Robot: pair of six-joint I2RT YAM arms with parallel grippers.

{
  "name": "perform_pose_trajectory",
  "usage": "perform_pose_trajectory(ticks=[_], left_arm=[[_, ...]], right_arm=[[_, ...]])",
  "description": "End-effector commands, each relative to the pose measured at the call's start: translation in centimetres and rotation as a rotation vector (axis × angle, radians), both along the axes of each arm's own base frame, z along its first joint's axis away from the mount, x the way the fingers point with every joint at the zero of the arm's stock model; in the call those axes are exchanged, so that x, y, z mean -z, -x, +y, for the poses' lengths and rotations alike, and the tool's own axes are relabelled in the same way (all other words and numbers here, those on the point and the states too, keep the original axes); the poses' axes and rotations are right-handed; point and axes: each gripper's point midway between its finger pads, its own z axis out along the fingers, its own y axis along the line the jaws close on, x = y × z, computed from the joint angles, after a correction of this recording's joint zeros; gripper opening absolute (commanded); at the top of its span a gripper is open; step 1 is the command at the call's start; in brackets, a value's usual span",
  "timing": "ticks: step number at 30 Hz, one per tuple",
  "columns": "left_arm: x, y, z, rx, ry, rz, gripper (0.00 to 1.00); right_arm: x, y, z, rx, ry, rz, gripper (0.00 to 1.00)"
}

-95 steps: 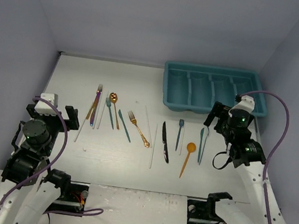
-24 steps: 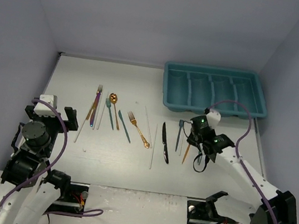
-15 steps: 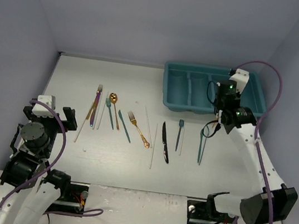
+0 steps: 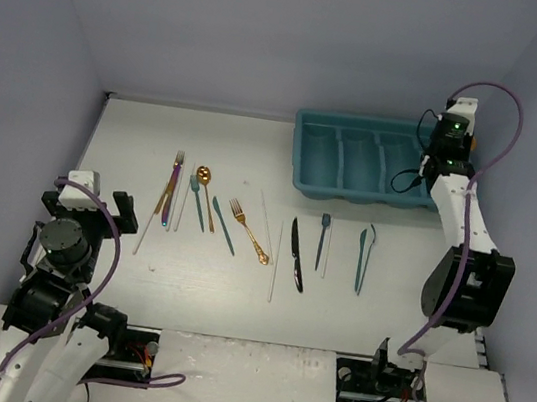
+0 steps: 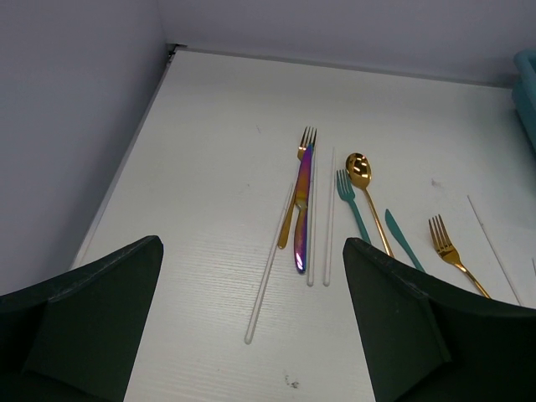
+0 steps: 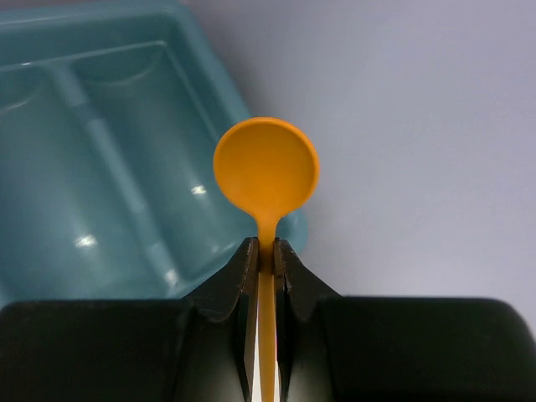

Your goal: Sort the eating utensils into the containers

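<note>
Left gripper (image 4: 91, 202) sits nearest, by the near-left corner of the bench (image 4: 137, 136). Jaws spread wide, nothing between them. Bare white surface lies under and ahead of it. The left edge runs tight against a grey wall (image 4: 34, 75), so there is little side room there.

Utensils lie in a loose row across mid-bench, most set roughly near-to-far. From the left edge:
- white chopstick (image 5: 270, 268)
- iridescent purple knife (image 5: 301, 209), lying partly over a gold fork (image 5: 306, 138)
- second white chopstick (image 5: 322, 218), just beside the knife
- gold spoon (image 5: 360, 172)
- teal fork (image 5: 347, 193)
- teal knife (image 5: 402, 239)
- second gold fork (image 5: 444, 243)
- two more white chopsticks (image 4: 275, 263)
- black knife (image 4: 297, 256)
- dark fork (image 4: 323, 235)
- two teal pieces (image 4: 365, 258) lying together, kind unclear

An open strip runs between the row and the near edge. A broad bare patch lies beyond the row toward the far-left corner.

Teal tray (image 4: 350, 199) sits toward the far-right corner, its long side along the far edge. Its compartments run near-to-far. A narrow gap separates its near wall from the dark fork and the teal pieces.

Right arm reaches from the near-right base over the tray's right end. Right gripper (image 6: 265, 251) is pinched narrow on the handle of an orange spoon (image 6: 266, 167). The bowl points forward, raised above the tray's corner rim, close to the right wall.
</note>
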Motion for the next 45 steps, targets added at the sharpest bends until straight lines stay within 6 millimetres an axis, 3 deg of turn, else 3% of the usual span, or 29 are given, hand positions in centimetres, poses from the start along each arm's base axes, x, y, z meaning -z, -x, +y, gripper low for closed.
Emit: perform_pose_trajectory(ticks=[1,7,12,16,20,23,26,31,34,37,39,43,44,45], left_arm=[[-1.6,-0.6,-0.1,0.003,-0.002,-0.059,0.87],[-0.6,-1.4,-0.4,0.008,-0.017,-0.013,0.87],[-0.1,-1.7,-0.5,0.008,-0.021,0.014,0.87],[0.4,-2.0,-0.7,0.015,-0.024,0.032,0.87],[0.7,-2.2,-0.7,0.015,-0.024,0.053,0.87],[0.8,-2.2,-0.7,0.013,-0.02,0.059,0.87],[0.8,-2.6,-1.1,0.018,0.0,0.064,0.87],[0.5,-3.5,-2.9,0.07,0.093,0.095,0.87],[0.6,-4.3,-4.3,0.089,0.186,0.126,0.86],[0.8,-5.7,-6.0,0.115,0.262,0.177,0.83],[0.8,-6.5,-7.5,0.145,0.326,0.207,0.81],[1.3,-8.5,-9.4,0.129,0.371,0.277,0.8],[2.2,-9.0,-9.7,0.107,0.356,0.315,0.8],[2.7,-9.7,-9.8,0.069,0.35,0.334,0.8]], right_arm=[[-2.4,-4.5,-3.4,-0.034,0.04,-0.111,0.0],[2.1,-8.9,-4.6,-0.109,0.073,-0.018,0.0],[5.5,-10.9,-4.4,-0.152,0.055,0.025,0.01],[6.6,-11.6,-4.2,-0.17,0.048,0.037,0.05],[7.7,-12.1,-4.1,-0.187,0.035,0.046,0.32],[7.5,-12.4,-3.9,-0.193,0.022,0.033,0.43],[5.8,-12.6,-3.9,-0.186,0.016,-0.01,0.48],[-0.5,-11.5,-3.1,-0.179,-0.01,-0.146,0.48],[-5.6,-9.4,-1.0,-0.221,-0.068,-0.269,0.51],[-8.6,-7.1,1.8,-0.258,-0.196,-0.379,0.53],[-10.6,-4.4,3.7,-0.281,-0.294,-0.453,0.54],[-11.2,-0.9,8.0,-0.354,-0.571,-0.541,0.54],[-11.6,-0.4,9.3,-0.393,-0.64,-0.551,0.54],[-10.9,0.0,9.9,-0.404,-0.678,-0.536,0.54]])
